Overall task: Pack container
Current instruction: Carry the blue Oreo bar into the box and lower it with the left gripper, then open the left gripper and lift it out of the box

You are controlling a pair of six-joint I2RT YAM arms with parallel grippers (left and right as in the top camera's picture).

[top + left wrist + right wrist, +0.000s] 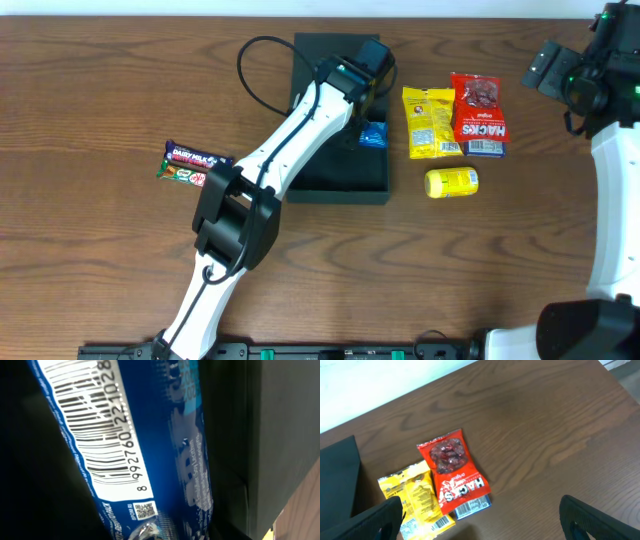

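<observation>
The left claw (366, 118) reaches down into the box (340, 178), pressed part-way together on a blue packet (373, 136). In the overhead view a crumpled corner of that packet pokes out from under the claw, against the right wall of the box. In the left wrist view the blue packet (150, 435) fills the middle of the frame, its white barcode panel facing the camera. The dark box wall (230, 435) stands just to its right, and the fingertips themselves are hidden.

The box sits in the upper middle of the overhead frame, dark and rectangular. Its flap lid (320, 48) lies open at the top edge, and the left arm crosses it from the lower left.

Just right of the box lies a yellow packet (430, 122). A red packet (480, 115) overlaps its right edge. Below those two, apart from them, a small yellow tub (452, 182) lies on its side. Well left of the box, in the middle left of the frame, lies a chocolate bar (195, 165). All rest on a brown wooden table (100, 80).

The right claw (480, 506) is spread wide, high above the table at the upper right of the overhead frame and pinching nothing. Its view takes in the red packet (451, 472), the yellow packet (415, 497) and a corner of the box (337, 475).
</observation>
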